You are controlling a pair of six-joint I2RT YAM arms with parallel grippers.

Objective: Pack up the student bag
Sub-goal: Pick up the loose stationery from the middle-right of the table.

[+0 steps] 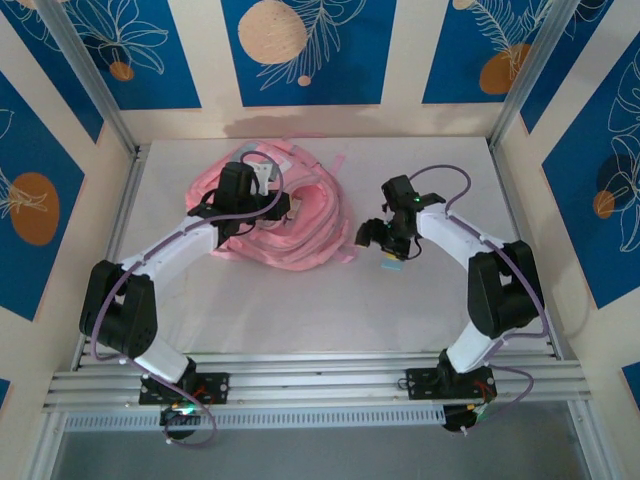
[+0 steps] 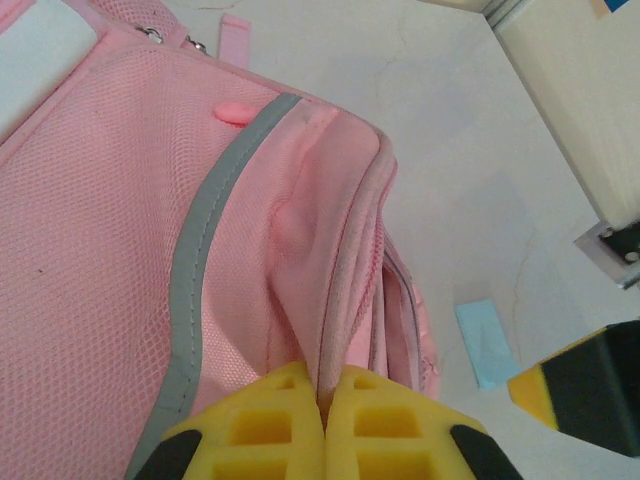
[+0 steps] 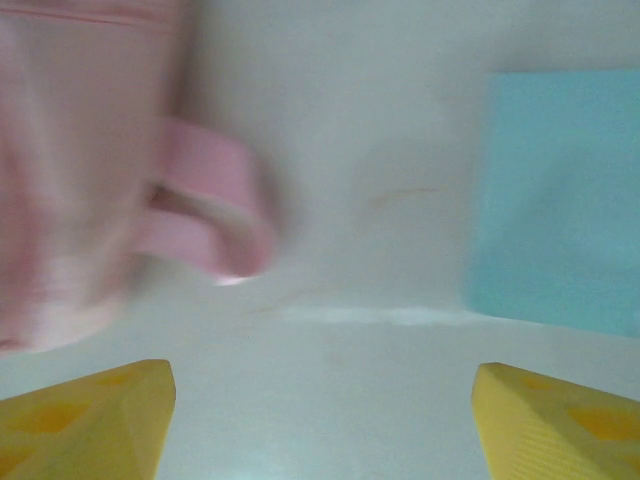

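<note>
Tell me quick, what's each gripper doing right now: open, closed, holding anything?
Left gripper: closed, pinching a fold of the large soft pink fabric backpack.
Right gripper: open, holding nothing.

The student bag (image 2: 100,250) is soft mesh cloth; the table (image 2: 470,130) smooth and matt.

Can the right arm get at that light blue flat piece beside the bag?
Probably yes: the right claw hangs open close by, and the blue piece lies uncovered on bare table, apart from the student bag.
</note>
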